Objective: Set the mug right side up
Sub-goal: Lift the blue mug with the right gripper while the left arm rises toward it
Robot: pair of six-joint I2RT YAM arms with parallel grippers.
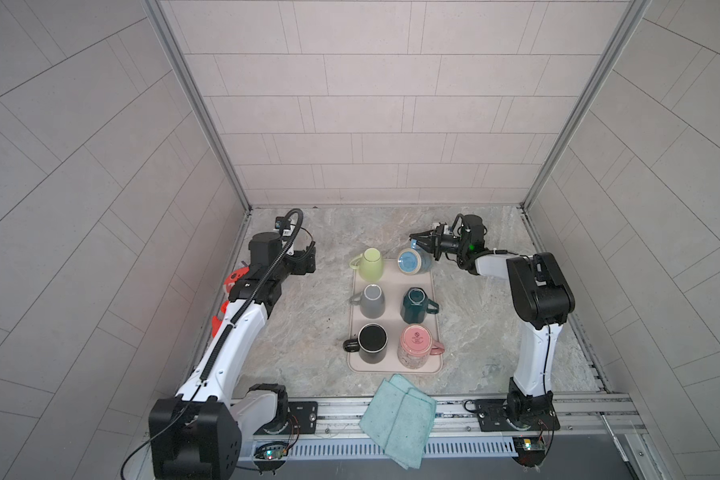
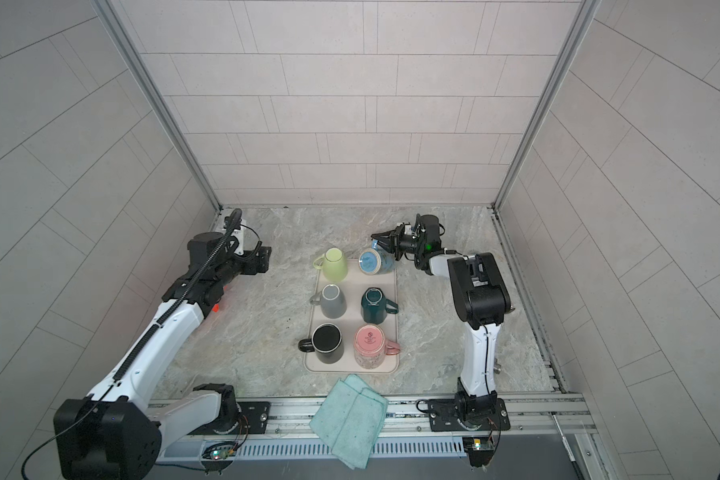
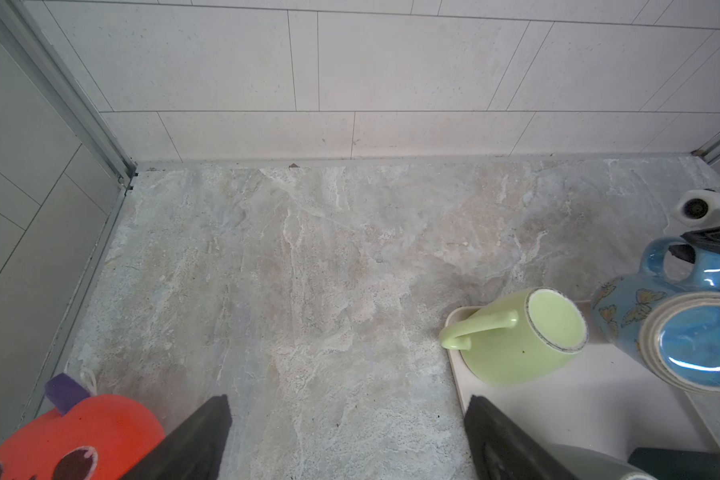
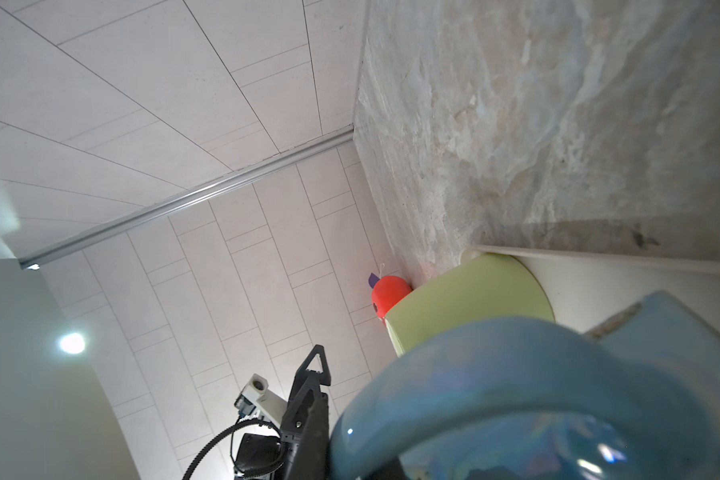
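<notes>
Mid-flip, I judge. My right gripper [image 1: 420,240] clamped on handle of blue glazed ceramic mug [image 1: 411,262]. Mug tipped, base toward top views, at 1 o'clock corner of beige rubber tray [image 1: 393,369]. Left gripper [image 3: 350,440] jaws apart, idle, 10 o'clock of tray. Next calls for: roll wrist until mouth faces up, set down clear of pale green mug [image 1: 371,266].

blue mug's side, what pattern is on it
Butterflies on the blue mug, seen best in the left wrist view.
</notes>
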